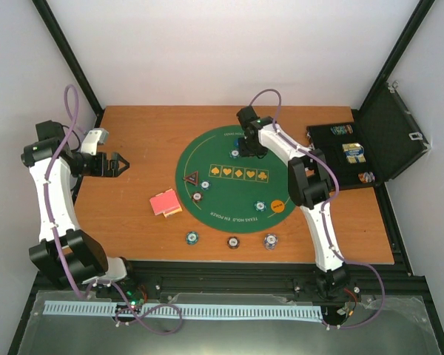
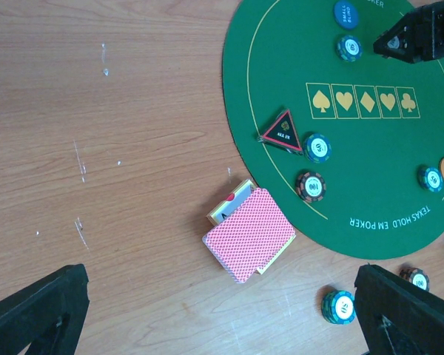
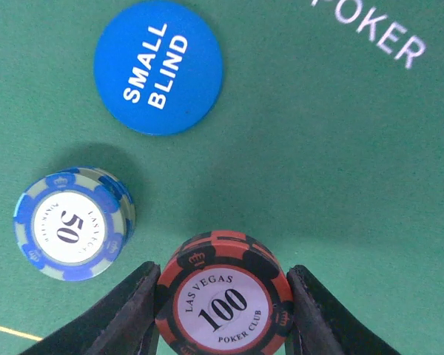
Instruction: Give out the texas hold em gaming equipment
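Red-and-black striped 100 poker chip (image 3: 223, 299): pinched between the jaws of the right gripper (image 3: 223, 319), low over the round green felt mat (image 3: 340, 163), near the blue round small-blind button (image 3: 158, 66). Left gripper (image 1: 119, 164) spread wide, empty. Seemingly midway: several chips placed, pink-red-backed cards (image 2: 249, 233) undealt in one stack, more chips in the black hinged case (image 1: 396, 144).

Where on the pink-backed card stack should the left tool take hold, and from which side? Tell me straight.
Grip the card stack across its two long edges, coming straight down from above, wrist turned to match its diagonal lie. It lies flat on the wooden table beside the green mat, so only its thin sides offer purchase. The open left tool is the nearer one.
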